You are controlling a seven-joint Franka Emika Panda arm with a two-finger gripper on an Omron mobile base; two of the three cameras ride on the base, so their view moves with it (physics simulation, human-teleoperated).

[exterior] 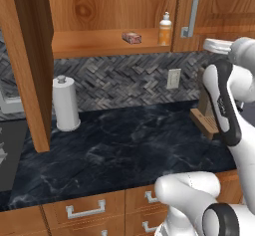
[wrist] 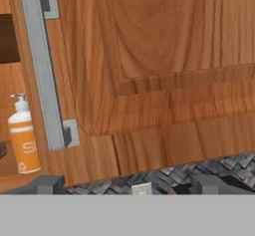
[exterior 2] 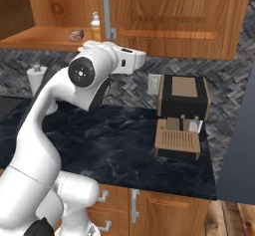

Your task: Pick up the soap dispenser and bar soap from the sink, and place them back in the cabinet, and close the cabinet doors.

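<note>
soap dispenser (exterior: 165, 28), bar soap (exterior: 132, 38) on shelf

The bar soap (exterior: 131, 38) lies on the cabinet (exterior: 99, 11) shelf, left of the soap dispenser (exterior: 165, 29). The paper-towel roll (exterior: 65, 103) stands on the bench (exterior: 124, 150) below.

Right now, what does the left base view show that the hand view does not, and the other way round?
Left base view: the bar soap on the cabinet shelf, the paper towel roll and the open left door.
Hand view: close up, the right door with its raised panel.
Both: the soap dispenser and the silver handle beside it.
</note>
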